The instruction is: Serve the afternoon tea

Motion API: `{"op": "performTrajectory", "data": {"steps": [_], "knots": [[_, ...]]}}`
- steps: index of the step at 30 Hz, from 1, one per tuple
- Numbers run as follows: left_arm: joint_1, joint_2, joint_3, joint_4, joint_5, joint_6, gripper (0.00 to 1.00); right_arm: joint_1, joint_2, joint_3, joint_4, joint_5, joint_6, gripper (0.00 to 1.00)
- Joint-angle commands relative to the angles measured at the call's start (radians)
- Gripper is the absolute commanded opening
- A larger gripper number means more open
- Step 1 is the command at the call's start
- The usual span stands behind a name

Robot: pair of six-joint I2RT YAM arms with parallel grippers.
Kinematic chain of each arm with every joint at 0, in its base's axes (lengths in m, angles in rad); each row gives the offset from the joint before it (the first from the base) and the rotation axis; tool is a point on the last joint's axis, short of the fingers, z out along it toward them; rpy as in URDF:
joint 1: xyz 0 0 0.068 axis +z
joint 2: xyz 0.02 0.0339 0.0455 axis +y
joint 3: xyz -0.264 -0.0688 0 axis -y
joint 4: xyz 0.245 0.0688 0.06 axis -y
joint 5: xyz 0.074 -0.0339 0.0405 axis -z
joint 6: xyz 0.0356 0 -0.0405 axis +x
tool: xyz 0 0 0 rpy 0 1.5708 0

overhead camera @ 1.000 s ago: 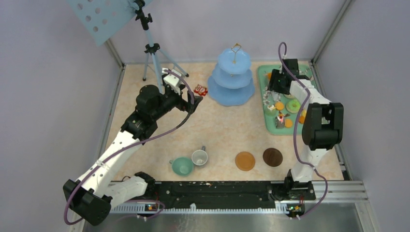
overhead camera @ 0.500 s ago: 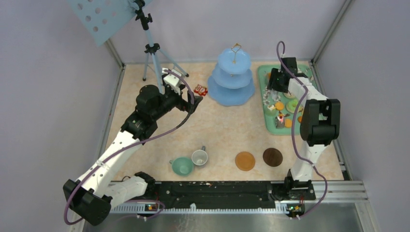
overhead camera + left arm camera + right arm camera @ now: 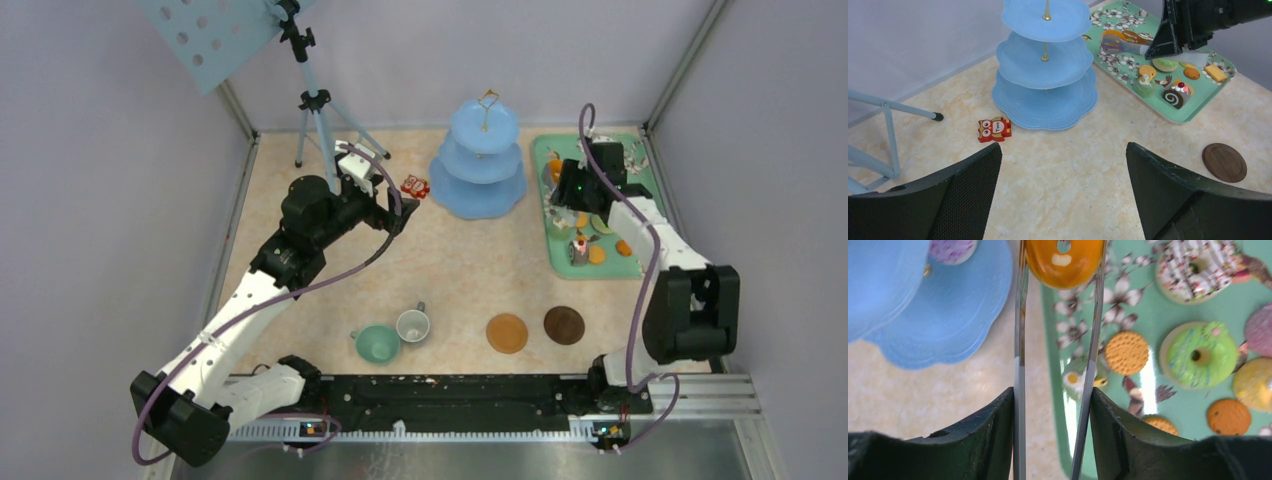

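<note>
My right gripper point(image 3: 1052, 396) is shut on the long metal tongs point(image 3: 1020, 340). The tongs' tips pinch an orange donut point(image 3: 1064, 255) above the green floral tray's point(image 3: 1158, 315) left edge, beside the light-blue stand point(image 3: 923, 305). A purple treat point(image 3: 950, 249) lies on the stand. A green donut point(image 3: 1198, 354), a white-striped donut point(image 3: 1193, 267) and orange biscuits point(image 3: 1127, 352) lie on the tray. My left gripper point(image 3: 1063, 165) is open and empty above bare table, left of the stand point(image 3: 484, 160). The teal cup point(image 3: 378, 343), grey-white cup point(image 3: 412, 324) and two coasters point(image 3: 507, 333) point(image 3: 564, 325) sit near the front.
A red owl toy point(image 3: 414, 186) lies left of the stand's base. A tripod point(image 3: 318, 110) stands at the back left. Enclosure walls ring the table. The tray point(image 3: 590, 262) lies along the right side.
My right arm's elbow has swung out toward the near right while its wrist stayed over the tray's left part. The left arm has not moved.
</note>
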State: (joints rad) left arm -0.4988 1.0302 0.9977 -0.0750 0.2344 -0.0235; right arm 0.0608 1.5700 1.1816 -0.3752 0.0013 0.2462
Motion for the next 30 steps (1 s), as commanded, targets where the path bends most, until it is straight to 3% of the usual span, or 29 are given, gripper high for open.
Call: {"op": "performTrajectory", "data": {"steps": [1,9,20,30], "knots": [[-0.004,-0.002,-0.008,0.047,0.008,-0.006,0.99,0.111,-0.152,-0.115,0.06,-0.025,-0.007,0.35],[-0.003,-0.001,-0.008,0.047,0.012,-0.009,0.99,0.294,-0.194,-0.167,0.07,-0.004,0.025,0.35],[-0.004,0.001,-0.01,0.049,0.008,-0.007,0.99,0.337,-0.065,-0.095,0.118,0.005,0.029,0.35],[-0.004,0.008,-0.009,0.049,0.011,-0.009,0.99,0.473,0.01,-0.098,0.322,0.08,0.0,0.35]]}}
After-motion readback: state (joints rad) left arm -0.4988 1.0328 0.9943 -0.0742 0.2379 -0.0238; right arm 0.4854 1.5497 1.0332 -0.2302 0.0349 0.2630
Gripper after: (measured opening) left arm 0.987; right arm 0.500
